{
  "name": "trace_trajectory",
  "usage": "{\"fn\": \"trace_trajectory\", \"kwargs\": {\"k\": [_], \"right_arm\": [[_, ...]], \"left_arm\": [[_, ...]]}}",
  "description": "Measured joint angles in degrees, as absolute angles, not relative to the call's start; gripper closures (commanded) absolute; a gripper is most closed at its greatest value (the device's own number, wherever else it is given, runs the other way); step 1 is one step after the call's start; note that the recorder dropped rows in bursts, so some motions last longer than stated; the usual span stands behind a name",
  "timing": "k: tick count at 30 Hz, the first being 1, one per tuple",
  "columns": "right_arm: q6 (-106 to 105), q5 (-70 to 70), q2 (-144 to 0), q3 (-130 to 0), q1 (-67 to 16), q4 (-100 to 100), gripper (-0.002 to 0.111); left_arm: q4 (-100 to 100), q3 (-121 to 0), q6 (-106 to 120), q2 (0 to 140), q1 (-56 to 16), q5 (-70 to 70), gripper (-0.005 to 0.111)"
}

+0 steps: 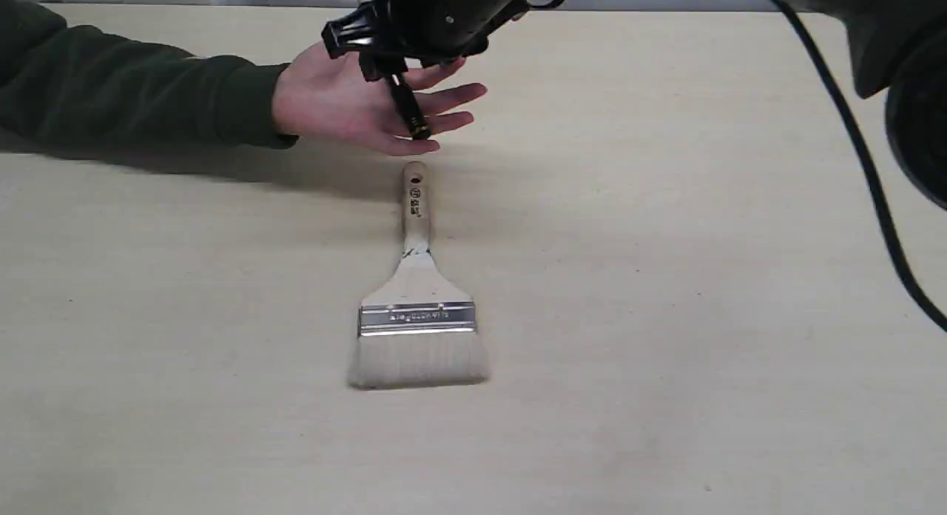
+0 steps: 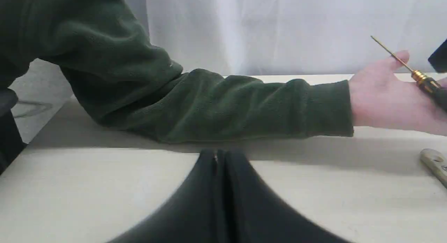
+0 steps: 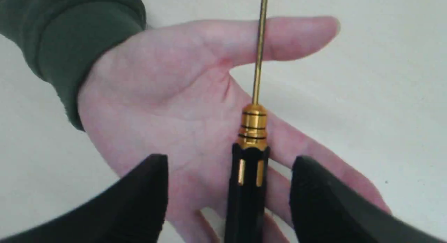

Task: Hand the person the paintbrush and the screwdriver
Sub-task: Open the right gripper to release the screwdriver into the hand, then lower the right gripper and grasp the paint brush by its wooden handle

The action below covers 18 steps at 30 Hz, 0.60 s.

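The person's open hand [image 1: 355, 104] lies palm up at the far middle of the table, dark green sleeve [image 1: 133, 93] behind it. The screwdriver [image 3: 249, 187], black handle and gold shaft, rests over the palm [image 3: 174, 96]. My right gripper [image 3: 228, 161] is open, a finger on each side of the handle with a gap to each; from outside the right gripper [image 1: 381, 60] hovers over the hand with the screwdriver [image 1: 407, 104] slanting below it. The paintbrush [image 1: 418, 293] lies flat, handle end toward the hand. My left gripper [image 2: 216, 155] is shut and empty, raised over the table near the sleeve [image 2: 209, 103].
A black cable [image 1: 865, 167] hangs down the right side from the dark arm housing [image 1: 910, 56]. The pale wooden table [image 1: 666, 315] spreads around the brush. A white backdrop [image 2: 297, 26] stands behind the far edge. The brush handle tip [image 2: 434, 162] shows beside the hand [image 2: 384, 93].
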<state>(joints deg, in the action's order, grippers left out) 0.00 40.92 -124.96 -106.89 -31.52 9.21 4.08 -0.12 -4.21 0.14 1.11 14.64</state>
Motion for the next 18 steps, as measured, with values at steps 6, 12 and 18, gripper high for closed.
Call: {"fn": "trace_trajectory", "kwargs": {"k": [6, 12, 18], "right_arm": [[0.00, 44.60, -120.13, -106.79, -31.52, 7.06, 0.053], [0.00, 47.33, -114.66, -100.80, -31.52, 4.26, 0.053], [0.00, 44.56, -106.69, -88.16, -31.52, 4.04, 0.053]], "left_arm": [[4.08, -0.12, -4.21, 0.14, 1.11, 14.64, 0.107], [4.08, -0.12, -4.21, 0.14, 1.11, 14.64, 0.107], [4.08, -0.12, -4.21, 0.14, 1.11, 14.64, 0.107]]}}
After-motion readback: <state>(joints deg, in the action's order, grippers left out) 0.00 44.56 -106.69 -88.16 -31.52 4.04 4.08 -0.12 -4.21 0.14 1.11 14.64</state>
